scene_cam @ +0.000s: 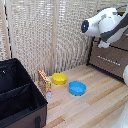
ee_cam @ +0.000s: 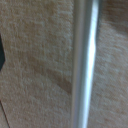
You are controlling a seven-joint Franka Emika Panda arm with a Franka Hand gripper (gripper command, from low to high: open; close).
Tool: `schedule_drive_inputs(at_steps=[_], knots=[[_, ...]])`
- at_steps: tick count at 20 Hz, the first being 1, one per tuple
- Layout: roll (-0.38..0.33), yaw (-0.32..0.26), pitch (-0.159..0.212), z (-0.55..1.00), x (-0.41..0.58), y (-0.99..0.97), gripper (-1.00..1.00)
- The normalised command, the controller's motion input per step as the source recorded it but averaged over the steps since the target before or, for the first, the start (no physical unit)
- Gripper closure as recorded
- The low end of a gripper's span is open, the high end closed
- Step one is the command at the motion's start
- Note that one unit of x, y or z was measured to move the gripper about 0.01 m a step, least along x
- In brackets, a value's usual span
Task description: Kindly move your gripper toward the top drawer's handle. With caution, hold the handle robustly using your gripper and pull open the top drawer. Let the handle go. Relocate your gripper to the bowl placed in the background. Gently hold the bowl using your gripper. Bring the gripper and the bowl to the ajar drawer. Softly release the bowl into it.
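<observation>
The handle [ee_cam: 84, 65] fills the wrist view as a blurred silver bar very close against the brown drawer front [ee_cam: 35, 75]. In the exterior view the white arm [scene_cam: 105, 25] is up against the dresser at the exterior view's right, and covers most of the top drawer [scene_cam: 120, 45]. The gripper's fingertips do not show clearly in either view; only a dark sliver sits at the wrist picture's edge. The yellow bowl [scene_cam: 59, 78] sits upright on the wooden surface in front of the wicker screen, far from the arm.
A larger blue bowl [scene_cam: 77, 88] lies next to the yellow one. An orange patterned box [scene_cam: 44, 82] stands beside a big black case [scene_cam: 20, 95] at the exterior view's left. A lower drawer with its own handle [scene_cam: 107, 58] shows below the arm.
</observation>
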Motion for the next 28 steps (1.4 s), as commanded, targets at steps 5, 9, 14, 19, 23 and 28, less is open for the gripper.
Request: schedule_drive_inputs(at_steps=[5, 9, 14, 19, 23, 28], knots=[[-0.002, -0.004, 0.000, 0.00, 0.010, 0.01, 1.00], [-0.085, 0.027, 0.000, 0.05, -0.076, 0.03, 1.00], [-0.084, 0.034, 0.000, 0.21, -0.287, 0.17, 1.00], [-0.005, -0.024, 0.000, 0.25, -0.199, 0.31, 1.00], [-0.024, -0.036, 0.000, 0.10, -0.164, 0.52, 1.00], [-0.022, -0.007, 0.014, 0.03, 0.021, 0.45, 1.00]])
